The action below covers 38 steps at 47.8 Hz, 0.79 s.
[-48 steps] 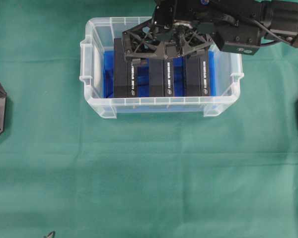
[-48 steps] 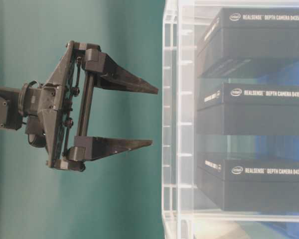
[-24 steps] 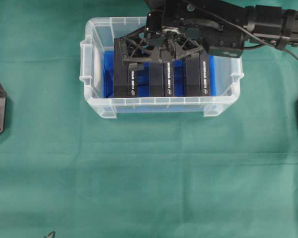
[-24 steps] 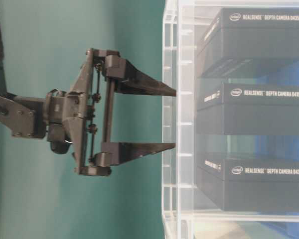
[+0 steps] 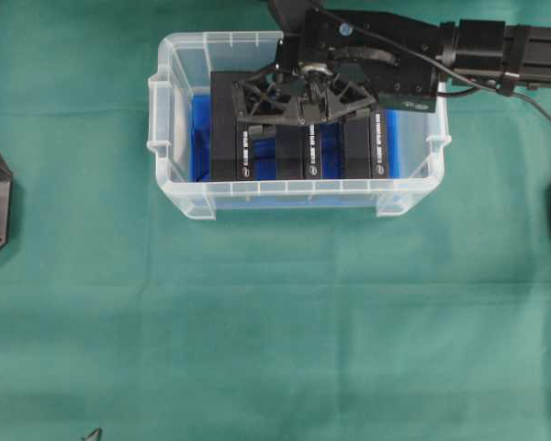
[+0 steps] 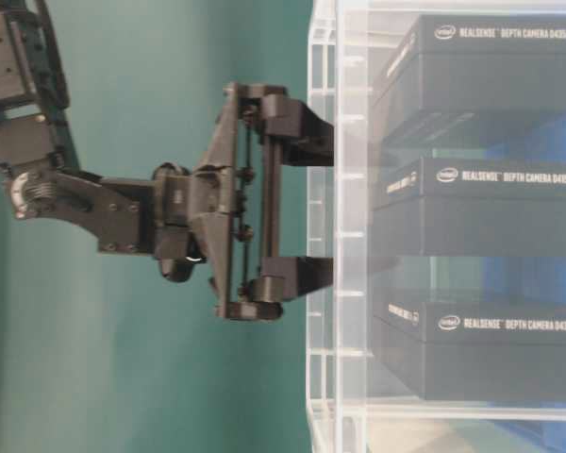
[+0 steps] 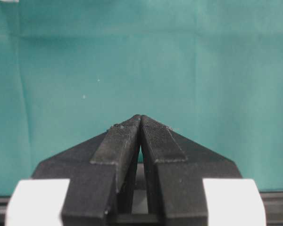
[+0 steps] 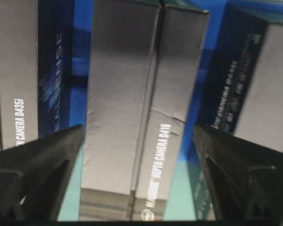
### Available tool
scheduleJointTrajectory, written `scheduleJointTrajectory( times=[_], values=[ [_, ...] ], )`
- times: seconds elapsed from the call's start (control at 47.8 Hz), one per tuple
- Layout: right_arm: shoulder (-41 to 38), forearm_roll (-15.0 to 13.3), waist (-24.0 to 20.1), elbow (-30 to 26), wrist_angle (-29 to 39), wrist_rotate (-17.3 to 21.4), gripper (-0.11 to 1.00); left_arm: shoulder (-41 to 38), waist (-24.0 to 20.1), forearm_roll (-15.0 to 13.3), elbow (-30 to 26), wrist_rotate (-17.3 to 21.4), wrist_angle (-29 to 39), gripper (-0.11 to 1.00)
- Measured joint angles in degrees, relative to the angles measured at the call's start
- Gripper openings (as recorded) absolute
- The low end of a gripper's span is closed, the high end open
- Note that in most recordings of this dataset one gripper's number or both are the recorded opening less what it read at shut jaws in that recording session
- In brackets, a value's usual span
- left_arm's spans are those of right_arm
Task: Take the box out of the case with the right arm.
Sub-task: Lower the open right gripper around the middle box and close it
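Over the green counter (image 5: 257,322), inside the clear case (image 5: 170,147), the right claw (image 8: 139,176) — spread wide, holding nothing — straddles the middle box (image 8: 132,117); next it likely must sink and close.

Even, fairly bright light falls from above on the green surface (image 5: 275,322), with only soft, faint shadows around the case (image 5: 298,197) and no hard glare in the overhead view. At table level the case wall (image 6: 335,226) looks milky and hazes the boxes (image 6: 481,203) behind it, and the picture is slightly soft. The right wrist view is dim and blurred, its end effector (image 8: 139,174) fingers dark and out of focus; the left end effector (image 7: 140,123) is sharp.
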State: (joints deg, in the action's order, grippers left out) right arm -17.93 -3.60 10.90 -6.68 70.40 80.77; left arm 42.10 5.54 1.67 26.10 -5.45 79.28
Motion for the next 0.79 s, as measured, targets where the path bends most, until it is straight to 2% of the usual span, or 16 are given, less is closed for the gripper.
scheduleJointTrajectory(
  times=[0.251,0.481,0.795],
  values=[
    [-1.9,2.2,0.0,2.4,-3.7,0.2,0.93,0.0,0.0,0.0,-0.1,0.0,0.0,0.00],
    [-2.5,2.4,0.0,2.4,-4.0,0.1,0.93,0.0,0.0,0.0,-0.1,0.0,-0.1,0.00],
    [-2.5,2.4,0.0,2.4,-4.0,2.1,0.92,0.0,0.0,0.0,-0.1,0.0,0.0,0.00]
  ],
)
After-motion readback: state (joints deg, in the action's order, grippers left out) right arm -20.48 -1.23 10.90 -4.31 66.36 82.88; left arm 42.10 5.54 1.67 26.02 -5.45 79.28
